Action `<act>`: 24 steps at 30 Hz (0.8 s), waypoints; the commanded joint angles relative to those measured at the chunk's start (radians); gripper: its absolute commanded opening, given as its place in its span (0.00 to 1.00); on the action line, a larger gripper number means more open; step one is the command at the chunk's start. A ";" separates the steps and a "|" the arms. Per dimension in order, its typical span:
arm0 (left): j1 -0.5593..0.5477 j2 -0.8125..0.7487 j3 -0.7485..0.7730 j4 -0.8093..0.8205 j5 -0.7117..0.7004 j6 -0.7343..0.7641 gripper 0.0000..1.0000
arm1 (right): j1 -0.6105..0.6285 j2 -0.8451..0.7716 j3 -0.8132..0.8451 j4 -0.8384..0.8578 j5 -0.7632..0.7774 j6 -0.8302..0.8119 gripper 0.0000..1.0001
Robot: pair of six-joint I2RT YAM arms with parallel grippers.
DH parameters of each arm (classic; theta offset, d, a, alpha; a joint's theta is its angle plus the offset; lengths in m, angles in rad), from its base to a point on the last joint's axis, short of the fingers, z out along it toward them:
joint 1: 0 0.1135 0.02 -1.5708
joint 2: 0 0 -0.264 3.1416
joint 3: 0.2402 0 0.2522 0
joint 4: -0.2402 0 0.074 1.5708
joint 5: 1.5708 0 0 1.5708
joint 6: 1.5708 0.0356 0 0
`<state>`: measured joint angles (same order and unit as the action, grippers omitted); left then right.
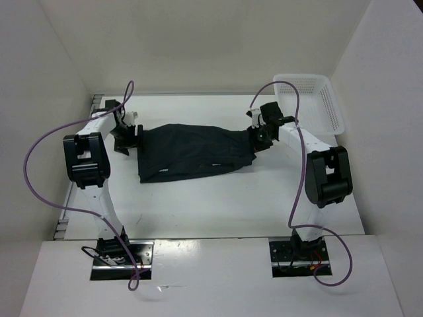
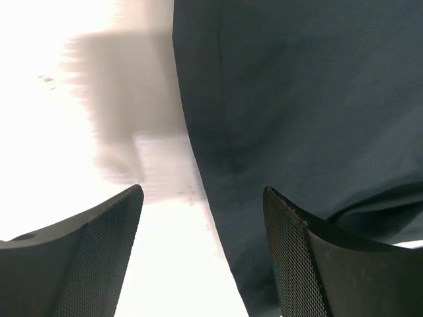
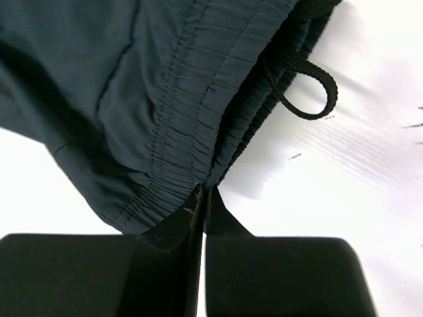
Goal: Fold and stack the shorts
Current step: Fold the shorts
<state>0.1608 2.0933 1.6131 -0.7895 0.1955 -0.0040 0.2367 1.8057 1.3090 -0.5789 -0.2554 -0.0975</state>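
Counter (image 1: 198,211): it is carrying the shorts (image 1: 195,152) across its middle. They are lying with their right end held up, stretched left to right, well apart from the arm bases at the near edge.

Left jaws: they are standing spread at the left end of the shorts. In the left wrist view they are straddling the cloth's edge, one finger over bare counter and the other over black cloth, gripping nothing.

Right jaws: they are pressing together on the edge of the waistband (image 3: 192,99) at the right end, pinching the shorts there. The drawstring (image 3: 310,92) is looping loose just beside them (not caught in the pinch, as far as I can tell).

Step in hand: judging by the two ends being addressed, the shorts are being taken up for a first fold.

Doing it well: this is calling for the left jaws closing on a good bite of cloth before any further lift. Both ends should then be rising level, with the cloth kept taut so it is not bunching.

Risk: the right pinch is looking shallow and may be slipping off under tension.

Basket (image 1: 328,99): it is sitting at the far right corner, apart from the shorts, with nothing showing inside it.
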 commanded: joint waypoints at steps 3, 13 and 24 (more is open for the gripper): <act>-0.020 0.043 0.042 -0.028 0.107 0.004 0.80 | -0.055 -0.091 0.071 -0.094 -0.016 -0.077 0.00; -0.113 0.165 0.097 -0.010 0.163 0.004 0.54 | -0.019 -0.069 0.306 -0.222 0.129 -0.200 0.00; -0.234 0.292 0.229 -0.030 0.209 0.004 0.36 | 0.346 0.132 0.574 -0.243 0.229 -0.255 0.00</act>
<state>-0.0593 2.2913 1.8412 -0.8227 0.4026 -0.0067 0.5209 1.8832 1.7985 -0.7982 -0.0586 -0.3328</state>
